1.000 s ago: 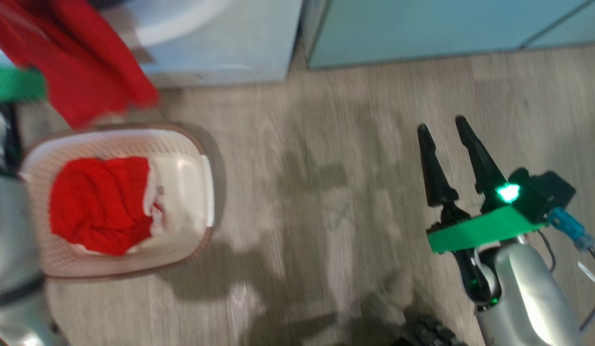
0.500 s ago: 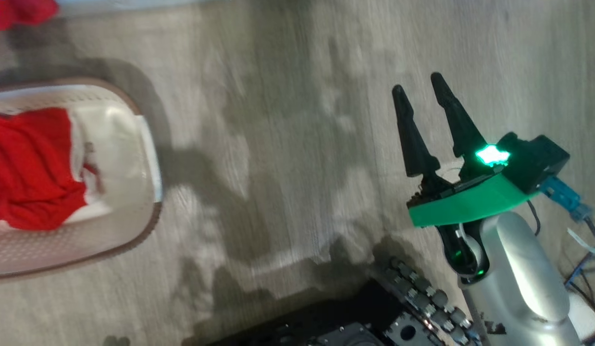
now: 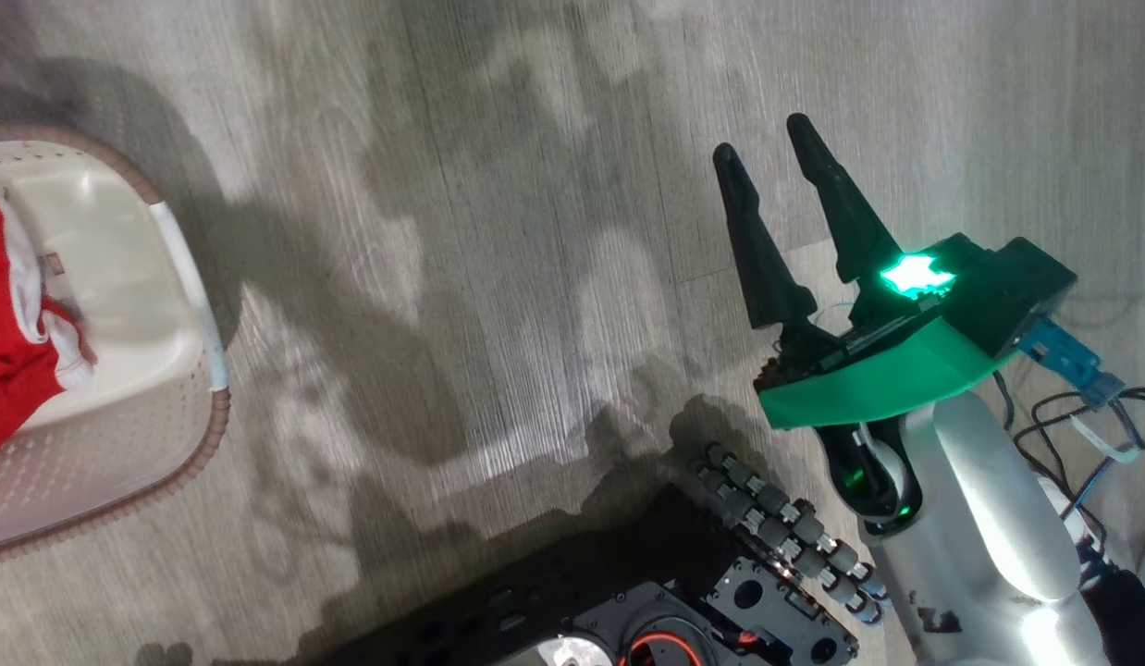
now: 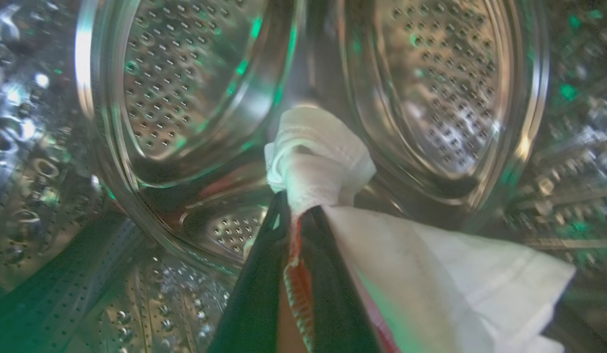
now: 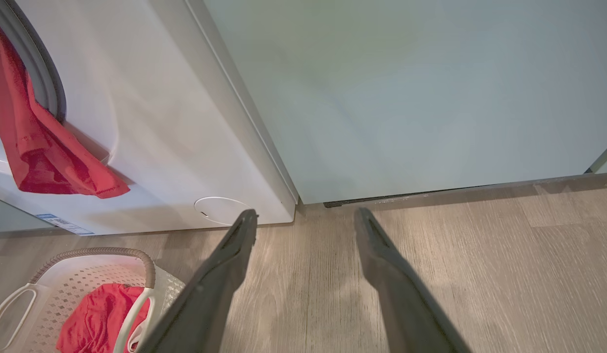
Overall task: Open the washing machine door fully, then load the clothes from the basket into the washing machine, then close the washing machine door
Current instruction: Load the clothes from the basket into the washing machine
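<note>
Through the left wrist view we see what the others miss: the left hand (image 4: 296,208) is inside the washing machine's steel drum (image 4: 176,88), its fingers pinching a white-and-red garment (image 4: 323,157) whose white cloth bunches above the tips and drapes off to the right. The right wrist view gives us the outside of the washing machine (image 5: 161,122): a red garment (image 5: 34,142) hangs out over the grey door seal (image 5: 46,73) and down the white front, with the round flap (image 5: 220,211) low down and a pale teal cabinet (image 5: 406,88) just beside. Below stands the basket (image 5: 92,252) on the wooden floor (image 5: 480,255), red clothes (image 5: 97,314) lying in it, one corner hidden behind a finger. In the head view we find the right hand (image 3: 762,139) spread and empty above the floor, well apart from the basket, the robot's dark base (image 3: 628,592) below it
</note>
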Motion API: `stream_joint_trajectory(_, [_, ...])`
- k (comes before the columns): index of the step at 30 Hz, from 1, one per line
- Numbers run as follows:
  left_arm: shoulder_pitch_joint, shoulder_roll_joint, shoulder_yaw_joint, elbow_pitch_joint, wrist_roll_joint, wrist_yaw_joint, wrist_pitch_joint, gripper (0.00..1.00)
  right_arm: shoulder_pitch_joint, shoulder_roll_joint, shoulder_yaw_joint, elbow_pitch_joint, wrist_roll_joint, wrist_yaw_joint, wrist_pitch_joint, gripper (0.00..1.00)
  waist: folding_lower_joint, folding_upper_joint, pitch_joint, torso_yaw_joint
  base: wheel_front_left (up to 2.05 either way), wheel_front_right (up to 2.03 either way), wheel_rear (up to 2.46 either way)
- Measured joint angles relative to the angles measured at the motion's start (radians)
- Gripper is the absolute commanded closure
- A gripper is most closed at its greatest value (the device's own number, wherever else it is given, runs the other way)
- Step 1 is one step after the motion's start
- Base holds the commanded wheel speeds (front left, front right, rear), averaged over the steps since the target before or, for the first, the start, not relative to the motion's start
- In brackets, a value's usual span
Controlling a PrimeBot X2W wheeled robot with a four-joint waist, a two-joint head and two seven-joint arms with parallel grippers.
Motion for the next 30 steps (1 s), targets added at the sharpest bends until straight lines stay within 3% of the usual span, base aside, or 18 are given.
stream_joint_trajectory(3, [-0.051, 0.001, -0.003, 0.033, 0.0, 0.016, -0.017, 1.0, -0.007, 0.0, 0.007, 0.0, 0.004, 0.0, 0.0, 0.0, 0.0, 0.0, 0.01, -0.007, 0.0, 0.0, 0.0])
stream_joint_trajectory(12, [-0.021, -0.018, -0.07, 0.161, -0.002, -0.007, -0.033, 1.0, -0.013, 0.0, 0.018, 0.001, 0.012, 0.0, 0.0, 0.0, 0.0, 0.0, 0.016, -0.008, 0.0, 0.0, 0.0])
stream_joint_trajectory(13, [-0.02, -0.018, -0.079, 0.171, -0.002, -0.01, -0.034, 0.9, -0.013, 0.0, 0.018, 0.0, 0.012, 0.0, 0.0, 0.0, 0.0, 0.0, 0.016, -0.009, 0.0, 0.0, 0.0])
stream_joint_trajectory(15, [-0.019, -0.019, -0.086, 0.184, -0.002, -0.01, -0.035, 0.57, -0.014, 0.0, 0.018, 0.0, 0.012, 0.0, 0.0, 0.0, 0.0, 0.0, 0.017, -0.013, 0.0, 0.0, 0.0])
stream_joint_trajectory(16, [-0.02, -0.019, -0.088, 0.188, -0.002, -0.01, -0.035, 0.19, -0.014, 0.0, 0.018, 0.0, 0.013, 0.0, 0.0, 0.0, 0.0, 0.0, 0.017, -0.015, 0.0, 0.0, 0.0])
stream_joint_trajectory(17, [-0.02, -0.02, -0.09, 0.194, -0.002, -0.01, -0.038, 0.0, -0.014, 0.0, 0.018, 0.0, 0.014, 0.0, 0.0, 0.0, 0.0, 0.0, 0.016, -0.016, 0.0, 0.0, 0.0])
stream_joint_trajectory(30, [0.04, -0.052, -0.086, 0.224, -0.059, -0.009, -0.049, 0.0, -0.012, 0.0, 0.011, 0.002, 0.018, 0.0, 0.0, 0.0, -0.0001, 0.0001, -0.046, -0.01, 0.0, 0.0, 0.0])
